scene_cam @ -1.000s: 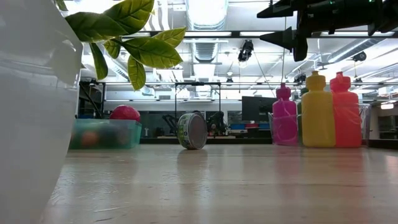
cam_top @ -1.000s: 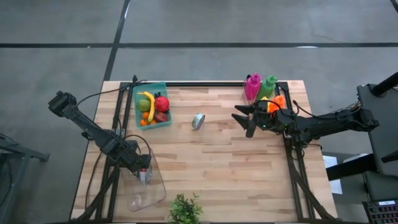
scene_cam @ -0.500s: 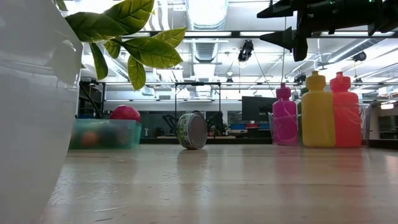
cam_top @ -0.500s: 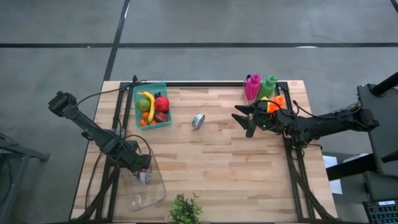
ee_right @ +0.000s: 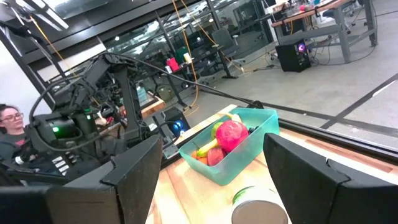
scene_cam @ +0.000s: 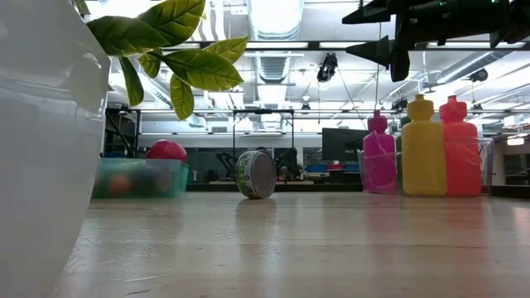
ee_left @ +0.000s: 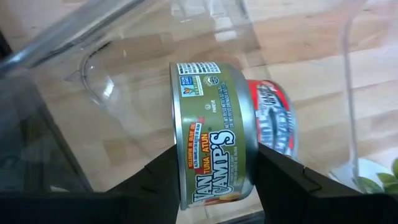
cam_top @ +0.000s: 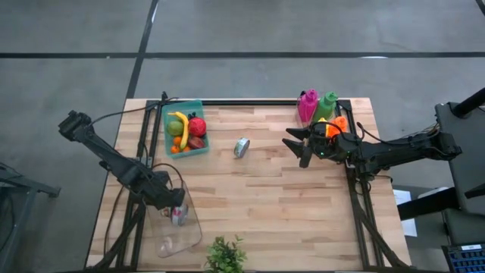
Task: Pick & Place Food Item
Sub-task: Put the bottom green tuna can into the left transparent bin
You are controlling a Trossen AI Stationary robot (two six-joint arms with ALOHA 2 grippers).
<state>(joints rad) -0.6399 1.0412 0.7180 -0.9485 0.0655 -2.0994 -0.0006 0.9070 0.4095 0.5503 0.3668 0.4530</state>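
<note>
Left end effector (ee_left: 214, 180) pinches a green tuna can (ee_left: 214, 127) on its edge between both fingers, inside a clear plastic container (cam_top: 180, 224) whose walls close around it. Just beyond the held can lies a second, red-labelled can (ee_left: 273, 121), touching or nearly touching it. A potted plant (cam_top: 225, 255) stands near, past the container's corner.

Right end effector (cam_top: 297, 146) hovers above the surface (cam_top: 273, 197) with its fingers spread, holding nothing. Ahead of it a loose can (cam_top: 242, 147) sits alone on the wood; farther ahead is a teal bin of fruit (cam_top: 185, 129). Close behind it stand coloured bottles (cam_top: 317, 106).
</note>
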